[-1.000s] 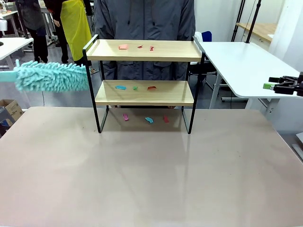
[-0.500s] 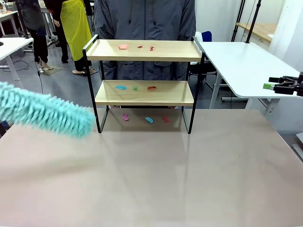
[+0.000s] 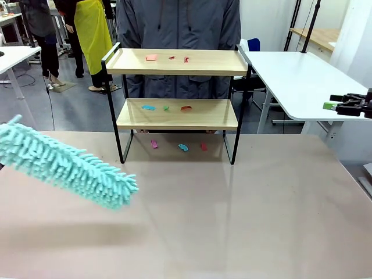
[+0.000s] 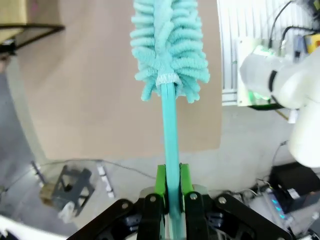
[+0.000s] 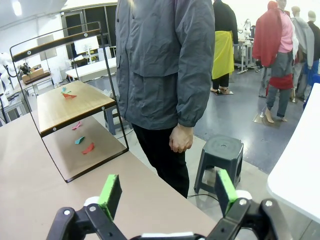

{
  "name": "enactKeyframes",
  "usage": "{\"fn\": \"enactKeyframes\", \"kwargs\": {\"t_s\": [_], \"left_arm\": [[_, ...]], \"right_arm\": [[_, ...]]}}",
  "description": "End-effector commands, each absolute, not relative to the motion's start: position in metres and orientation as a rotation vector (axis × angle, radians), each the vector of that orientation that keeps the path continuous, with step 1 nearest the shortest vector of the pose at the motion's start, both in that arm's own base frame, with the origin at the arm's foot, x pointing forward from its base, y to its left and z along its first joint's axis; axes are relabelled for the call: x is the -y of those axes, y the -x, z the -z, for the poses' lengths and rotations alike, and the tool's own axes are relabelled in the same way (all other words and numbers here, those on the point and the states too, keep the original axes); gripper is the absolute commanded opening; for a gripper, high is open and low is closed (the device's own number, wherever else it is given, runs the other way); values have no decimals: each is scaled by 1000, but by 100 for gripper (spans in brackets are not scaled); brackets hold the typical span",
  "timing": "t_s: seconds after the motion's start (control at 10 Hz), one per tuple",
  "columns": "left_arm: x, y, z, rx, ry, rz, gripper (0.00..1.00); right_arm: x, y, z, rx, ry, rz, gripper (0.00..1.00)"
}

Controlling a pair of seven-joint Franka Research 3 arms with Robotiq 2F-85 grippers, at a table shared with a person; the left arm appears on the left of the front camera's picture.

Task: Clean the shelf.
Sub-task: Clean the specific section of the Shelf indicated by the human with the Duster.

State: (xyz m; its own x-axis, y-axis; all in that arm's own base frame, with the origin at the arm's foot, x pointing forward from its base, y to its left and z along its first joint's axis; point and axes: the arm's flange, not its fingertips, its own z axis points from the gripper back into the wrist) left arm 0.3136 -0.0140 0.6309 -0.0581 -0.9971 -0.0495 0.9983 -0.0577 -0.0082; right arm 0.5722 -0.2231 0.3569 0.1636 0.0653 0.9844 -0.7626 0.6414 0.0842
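left tool [image 4: 172,172] clamped on duster [image 3: 64,165] handle | right tool [image 5: 167,192] apart | shelf [image 3: 177,113] holds scraps [image 3: 186,107], perhaps paper

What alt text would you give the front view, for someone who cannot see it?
A turquoise duster hangs tilted above the left side of a beige table, short of a two-tier shelf with coloured scraps on both boards and on the table beneath. A person in a grey jacket stands behind the shelf.

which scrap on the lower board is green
The middle scrap of the three, between the blue scrap on its left and the red scrap on its right.
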Motion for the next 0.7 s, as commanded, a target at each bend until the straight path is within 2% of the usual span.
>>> {"fn": "enactKeyframes", "kwargs": {"t_s": [0.0,0.2,0.3,0.4,0.6], "left_arm": [[31,-319,-618,-35,1,1651,13],[51,-329,-606,-32,-3,1676,13],[59,-335,-604,15,-39,1641,13],[46,-328,-607,-55,3,1677,13],[46,-328,-607,-55,3,1677,13]], "right_arm": [[221,-573,-360,1284,-674,-664,100],[221,-573,-360,1284,-674,-664,100],[221,-573,-360,1284,-674,-664,100],[221,-573,-360,1284,-674,-664,100],[221,-573,-360,1284,-674,-664,100]]}}
